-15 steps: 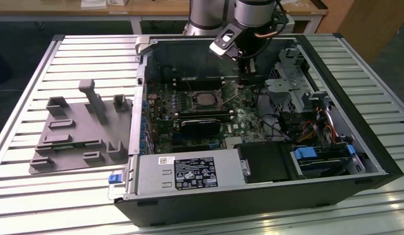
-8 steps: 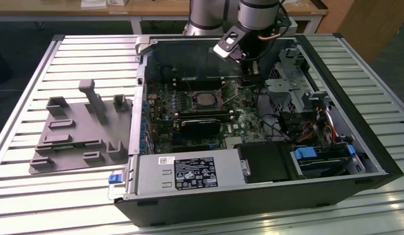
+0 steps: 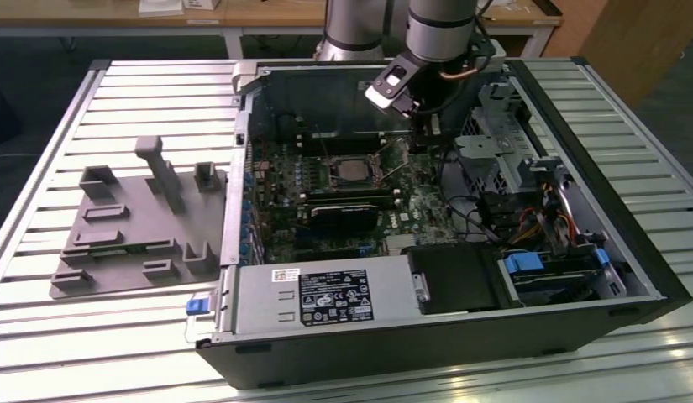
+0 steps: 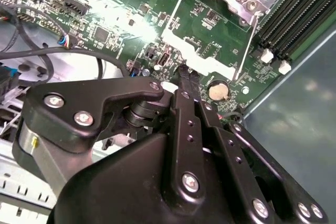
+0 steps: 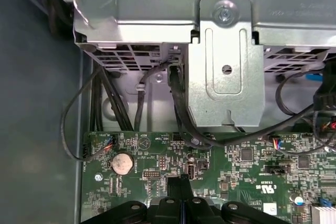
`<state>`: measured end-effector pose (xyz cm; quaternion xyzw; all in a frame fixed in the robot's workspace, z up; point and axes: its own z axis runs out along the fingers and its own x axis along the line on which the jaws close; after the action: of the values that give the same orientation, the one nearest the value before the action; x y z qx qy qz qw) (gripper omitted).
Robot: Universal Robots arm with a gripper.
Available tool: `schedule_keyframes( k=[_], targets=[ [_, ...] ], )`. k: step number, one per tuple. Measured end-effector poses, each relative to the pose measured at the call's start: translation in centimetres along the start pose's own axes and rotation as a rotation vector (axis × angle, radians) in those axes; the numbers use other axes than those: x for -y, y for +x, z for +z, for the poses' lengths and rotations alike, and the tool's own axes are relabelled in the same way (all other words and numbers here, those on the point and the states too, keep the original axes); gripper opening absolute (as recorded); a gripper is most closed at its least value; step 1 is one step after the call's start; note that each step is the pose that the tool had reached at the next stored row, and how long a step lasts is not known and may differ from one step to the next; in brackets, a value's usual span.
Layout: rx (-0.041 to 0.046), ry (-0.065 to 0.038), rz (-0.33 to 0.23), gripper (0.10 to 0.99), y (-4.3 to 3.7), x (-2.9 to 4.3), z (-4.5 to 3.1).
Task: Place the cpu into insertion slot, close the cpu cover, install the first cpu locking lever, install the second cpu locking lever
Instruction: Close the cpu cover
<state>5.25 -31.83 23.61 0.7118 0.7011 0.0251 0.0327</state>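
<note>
well, the gripper [image 4: 185,77], fingers pressed together on nothing i can see, hangs low toward the exterior view's right of the insertion slot [image 3: 323,170], where the cpu [image 3: 349,171] already sits.

Work table [image 3: 88,336] of pale metal slats, which run from the exterior view's left to its right with dark grooves between them. Two things rest directly on it. An open black computer case [image 3: 436,357] lies on its side, interior facing up, toward the exterior view's right. A flat grey holder plate [image 3: 122,243] with several raised grey blocks sits just beside the case, on the exterior view's left. Bare slats border both.
</note>
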Motion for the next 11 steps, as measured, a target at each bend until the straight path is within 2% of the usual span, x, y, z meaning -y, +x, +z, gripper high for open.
schedule_keyframes(
  k=[2,8,9,11],
  targets=[
    [-0.0002,0.0,0.0,0.102,0.0,0.02,0.27],
    [0.0001,0.001,0.0,0.102,0.0,0.03,0.31],
    [-0.0001,0.005,0.0,0.102,0.0,0.01,0.32],
    [0.0003,0.029,0.0,0.102,0.0,-0.04,0.34]
  ],
)
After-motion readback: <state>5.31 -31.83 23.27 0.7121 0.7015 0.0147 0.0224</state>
